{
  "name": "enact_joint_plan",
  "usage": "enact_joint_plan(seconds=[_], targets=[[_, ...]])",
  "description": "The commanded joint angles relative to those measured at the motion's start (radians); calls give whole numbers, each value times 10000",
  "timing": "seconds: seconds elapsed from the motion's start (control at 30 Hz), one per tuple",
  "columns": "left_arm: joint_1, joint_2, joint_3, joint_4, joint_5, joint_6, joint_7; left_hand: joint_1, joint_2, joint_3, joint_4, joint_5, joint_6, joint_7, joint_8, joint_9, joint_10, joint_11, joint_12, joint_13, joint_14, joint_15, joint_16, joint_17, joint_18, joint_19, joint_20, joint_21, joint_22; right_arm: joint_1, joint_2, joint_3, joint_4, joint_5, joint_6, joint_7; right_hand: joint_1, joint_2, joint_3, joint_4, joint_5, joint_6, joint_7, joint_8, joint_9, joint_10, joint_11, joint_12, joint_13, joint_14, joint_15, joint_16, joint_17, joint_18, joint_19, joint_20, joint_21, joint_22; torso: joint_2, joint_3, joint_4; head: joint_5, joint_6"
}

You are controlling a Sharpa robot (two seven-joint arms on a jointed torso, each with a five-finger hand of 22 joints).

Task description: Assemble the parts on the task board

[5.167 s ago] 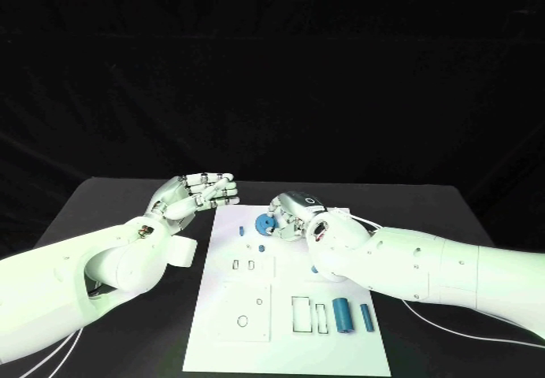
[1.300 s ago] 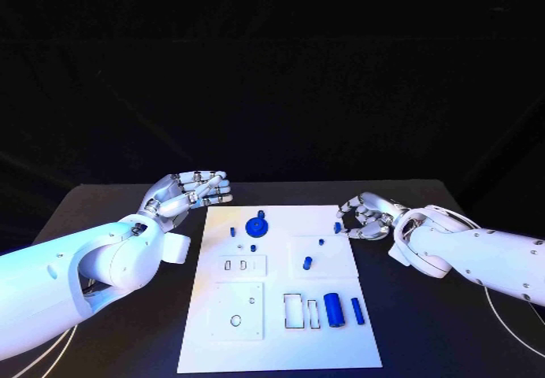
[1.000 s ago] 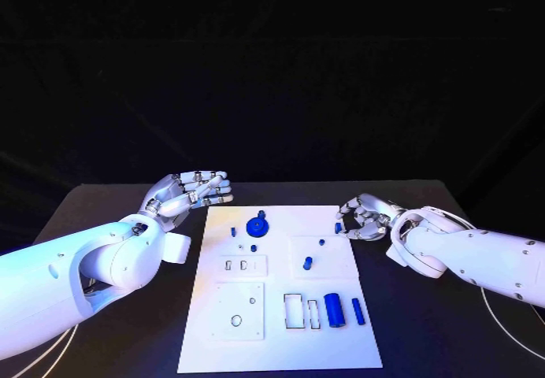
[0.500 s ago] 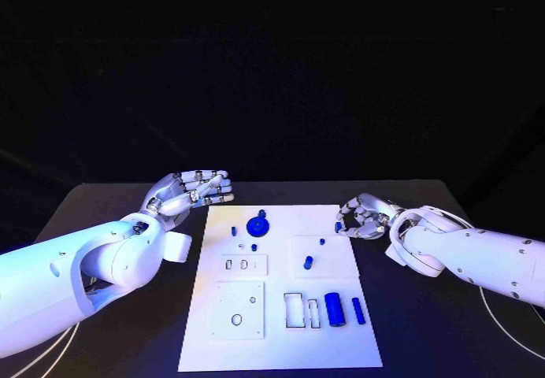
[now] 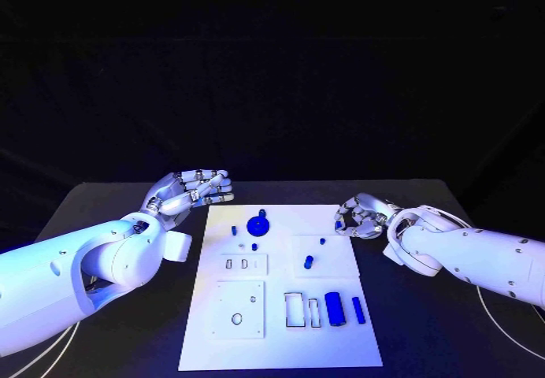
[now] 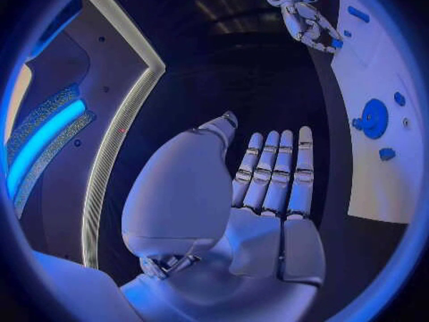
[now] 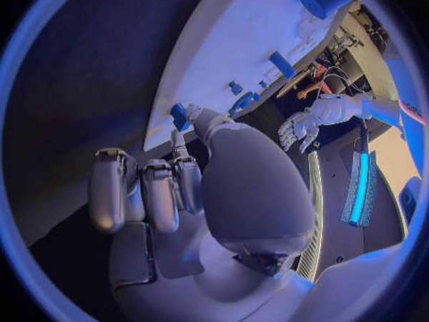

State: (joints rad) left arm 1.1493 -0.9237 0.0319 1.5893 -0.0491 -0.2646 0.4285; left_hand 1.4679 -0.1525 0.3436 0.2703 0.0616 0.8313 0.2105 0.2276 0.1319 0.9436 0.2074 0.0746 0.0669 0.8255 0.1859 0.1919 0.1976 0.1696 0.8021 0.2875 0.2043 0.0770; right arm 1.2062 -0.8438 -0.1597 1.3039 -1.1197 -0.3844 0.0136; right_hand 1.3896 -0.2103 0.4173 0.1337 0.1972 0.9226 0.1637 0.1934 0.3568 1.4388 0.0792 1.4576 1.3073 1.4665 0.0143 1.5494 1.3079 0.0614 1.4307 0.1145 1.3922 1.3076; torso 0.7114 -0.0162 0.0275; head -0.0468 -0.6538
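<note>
Blue part (image 5: 339,227) pinched by right hand (image 5: 361,218) at task board (image 5: 283,331) edge; left hand (image 5: 187,191) empty (fingers loosely apart).

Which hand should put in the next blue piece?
Probably the right hand: it already pinches a small blue piece at the board's right edge. The left hand is open, off the far left corner.

A black table (image 5: 136,331) stands before black drapes, all washed in blue light.
</note>
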Motion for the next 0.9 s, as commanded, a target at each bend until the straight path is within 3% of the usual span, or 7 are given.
enact_joint_plan(seconds=[0.03,0.43,0.53,0.57,0.63,0.9], targets=[[9,15,7,17,2,179,21,72,-4,-49,16,-35,-69,476,-24,-17,10,51,-45,9,-52,-19,56,13,72,-49,-1,-39,-16,-7,17,1,-3,-106,77,34,-68,-10,62,-27,-115,-20,11,7,-14,52,14,15,1079,901,-57,65,1968,-79,87,1,56,814,7,1,-4,9,-5],[9,5,7,32,0,180,-3,72,-4,-49,16,-35,-69,476,-24,-17,10,51,-45,9,-52,-19,56,13,72,-49,-1,-39,-16,-8,44,1,-26,-170,157,-59,-49,117,247,-95,-225,183,-42,103,17,90,-24,45,1120,904,-80,69,1985,-85,106,-14,72,846,7,4,-1,-4,-10],[9,3,7,35,-1,179,-9,72,-4,-49,16,-35,-69,476,-24,-17,10,51,-45,9,-52,-19,56,13,72,-49,-1,-39,-16,-8,50,1,-26,-197,199,-88,-17,263,438,-174,-236,536,-166,323,104,139,-129,79,1168,908,-160,72,1999,-92,136,-70,103,890,6,6,0,-2,-19],[9,2,7,35,-1,180,-9,72,-4,-49,16,-35,-69,476,-24,-17,10,51,-45,9,-52,-19,56,13,72,-49,-1,-39,-16,-8,56,1,-29,-207,215,-97,-61,324,541,-224,-506,678,-243,453,162,155,-209,81,1176,911,-233,74,2013,-95,147,-134,108,906,2,7,-5,3,-29],[9,1,7,36,-1,180,-11,69,-5,-58,18,-35,-84,482,-31,-22,-1,56,-51,7,-58,-16,62,18,71,-54,0,-39,-17,-8,66,1,-33,-217,223,-106,-82,379,614,-263,-631,790,-308,562,211,173,-254,89,1190,911,-271,73,2013,-100,159,-173,119,925,4,8,-5,5,-29],[9,-8,7,44,-2,178,-18,69,-5,-58,18,-35,-84,482,-31,-22,-1,56,-51,7,-58,-16,62,18,71,-54,0,-39,-17,-10,92,1,-27,-229,52,-109,-209,476,724,-321,-696,1008,-457,861,354,224,-383,114,1236,917,-383,77,2035,-112,195,-273,150,975,6,9,-10,16,-50]])
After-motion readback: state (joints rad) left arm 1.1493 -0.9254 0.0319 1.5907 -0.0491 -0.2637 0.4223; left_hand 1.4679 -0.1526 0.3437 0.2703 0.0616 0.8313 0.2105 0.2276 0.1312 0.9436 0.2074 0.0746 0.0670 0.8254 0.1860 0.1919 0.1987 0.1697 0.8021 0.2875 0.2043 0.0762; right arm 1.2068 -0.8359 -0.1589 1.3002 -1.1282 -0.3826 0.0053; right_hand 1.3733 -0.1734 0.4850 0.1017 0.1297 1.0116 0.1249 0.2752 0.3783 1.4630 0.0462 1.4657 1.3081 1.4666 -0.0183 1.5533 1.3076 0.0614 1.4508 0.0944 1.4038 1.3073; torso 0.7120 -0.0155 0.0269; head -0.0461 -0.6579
